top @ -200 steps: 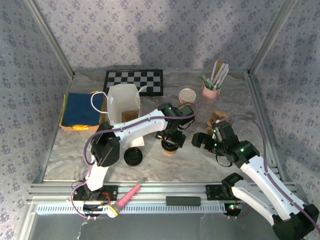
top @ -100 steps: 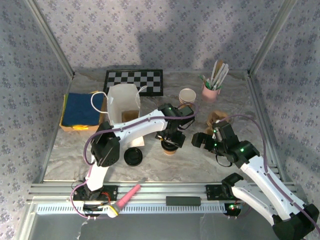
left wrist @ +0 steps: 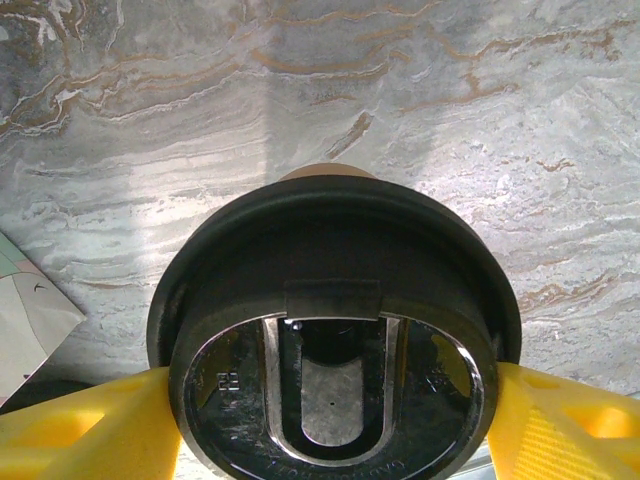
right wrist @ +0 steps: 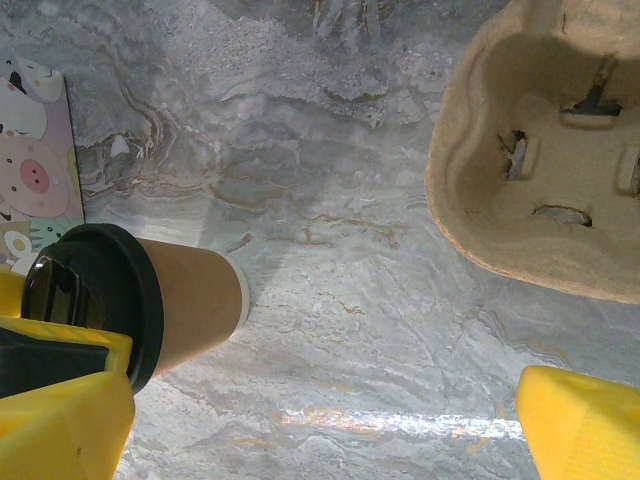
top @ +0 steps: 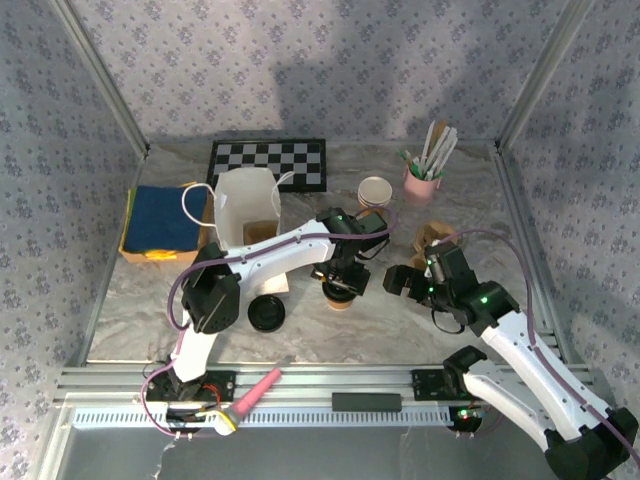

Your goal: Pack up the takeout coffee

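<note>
Takeout coffee (top: 341, 298): tan paper cup capped with a black lid, upright on the desk (top: 330, 345), directly under the left gripper (left wrist: 335, 430). In the left wrist view the yellow fingers (left wrist: 85, 430) flank the lid on both sides, right at its edge. Cannot tell whether they press on it or just bracket it.

Right gripper (right wrist: 320, 420): jaws spread wide, nothing between them, hovering over bare desk. Cup sits off its left finger; moulded pulp cup carrier (right wrist: 550, 150) ahead and to its right.

Surface: grey marble-pattern sheet with tan veins, with a bright strip of glare near the right gripper.

Room: walls (top: 300, 60) covered in pale floral paper, aluminium posts at the corners.

Other items:
- Loose black lid (top: 267, 314) just left of the left gripper.
- White paper bag (top: 245, 205) beyond and left of it.
- Stack of cups (top: 374, 192) beyond and right of it.
- Checkerboard (top: 268, 163) at the back wall.
</note>
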### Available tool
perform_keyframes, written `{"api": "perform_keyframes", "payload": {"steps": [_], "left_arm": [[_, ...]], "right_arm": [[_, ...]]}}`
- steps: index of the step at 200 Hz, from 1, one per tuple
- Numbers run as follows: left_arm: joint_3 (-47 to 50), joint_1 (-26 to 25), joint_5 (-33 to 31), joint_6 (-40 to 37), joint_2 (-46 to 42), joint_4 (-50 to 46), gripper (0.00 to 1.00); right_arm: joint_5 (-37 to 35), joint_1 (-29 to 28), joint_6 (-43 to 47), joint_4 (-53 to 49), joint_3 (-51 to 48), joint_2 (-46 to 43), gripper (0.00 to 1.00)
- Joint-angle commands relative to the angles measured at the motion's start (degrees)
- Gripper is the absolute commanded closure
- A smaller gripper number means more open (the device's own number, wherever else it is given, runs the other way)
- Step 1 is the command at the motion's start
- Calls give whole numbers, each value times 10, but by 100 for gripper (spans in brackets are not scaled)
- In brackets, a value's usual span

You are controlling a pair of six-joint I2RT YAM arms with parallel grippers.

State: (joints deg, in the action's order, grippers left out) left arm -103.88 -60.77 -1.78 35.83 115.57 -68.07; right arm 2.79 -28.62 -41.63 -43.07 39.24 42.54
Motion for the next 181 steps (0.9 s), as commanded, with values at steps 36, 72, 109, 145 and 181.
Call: {"api": "perform_keyframes", "payload": {"steps": [36, 72, 109, 145, 181], "left_arm": [[-2, -3, -9, -3, 6, -17, 34], [-8, -3, -10, -5, 5, -22, 38], [-16, -3, -10, -7, 4, -27, 38], [-13, -3, -9, -6, 0, -23, 39], [-15, -1, -10, -7, 1, -26, 41]], "right_arm": [[-8, 0, -6, -6, 0, 0, 0], [-8, 1, -6, -5, 1, 0, 0], [-9, 1, -6, -5, 1, 1, 0], [-10, 1, -4, -8, 6, 2, 0], [-10, 2, -4, -9, 7, 1, 0]]}}
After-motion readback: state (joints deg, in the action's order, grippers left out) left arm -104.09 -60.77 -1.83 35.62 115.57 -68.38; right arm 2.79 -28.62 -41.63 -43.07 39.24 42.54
